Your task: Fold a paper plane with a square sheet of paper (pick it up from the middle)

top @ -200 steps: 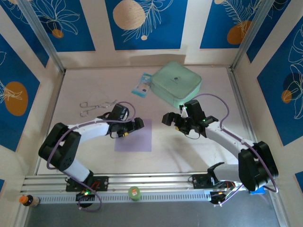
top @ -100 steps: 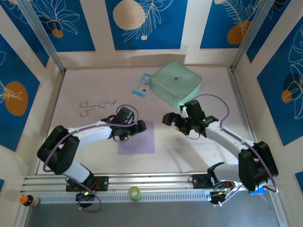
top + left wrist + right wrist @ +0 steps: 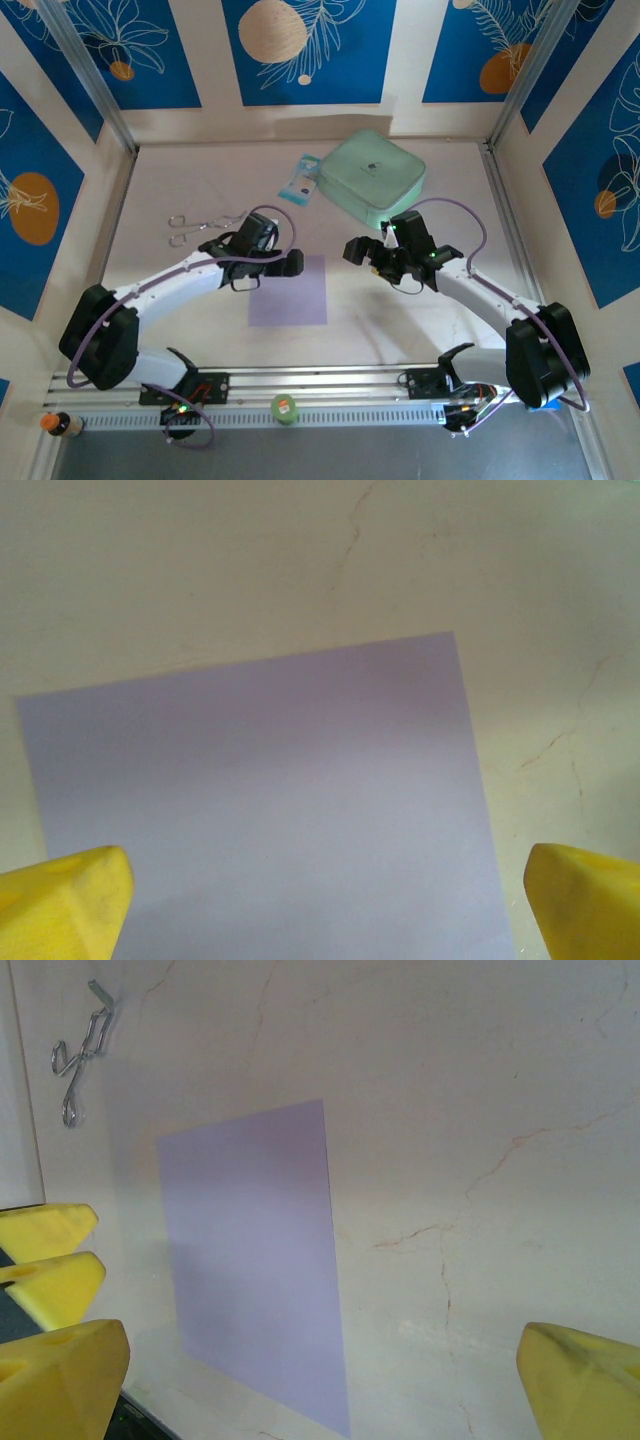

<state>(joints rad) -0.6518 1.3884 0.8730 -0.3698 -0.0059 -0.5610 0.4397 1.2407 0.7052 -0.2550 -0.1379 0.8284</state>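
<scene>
Jaws wide, the left gripper (image 3: 288, 263) is hovering over the far edge of the square sheet of paper (image 3: 290, 298), nearer than the equally wide right gripper (image 3: 357, 250).

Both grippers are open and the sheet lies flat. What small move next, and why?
Probably shift the left gripper toward the middle of the square sheet of paper before lowering. It hangs open over the sheet's far edge, the paper lies flat and unfolded, and the right gripper is open beside it.

Sheet (image 3: 295, 295) on table (image 3: 400, 325); case (image 3: 374, 176), packet (image 3: 300, 181) behind it.
</scene>
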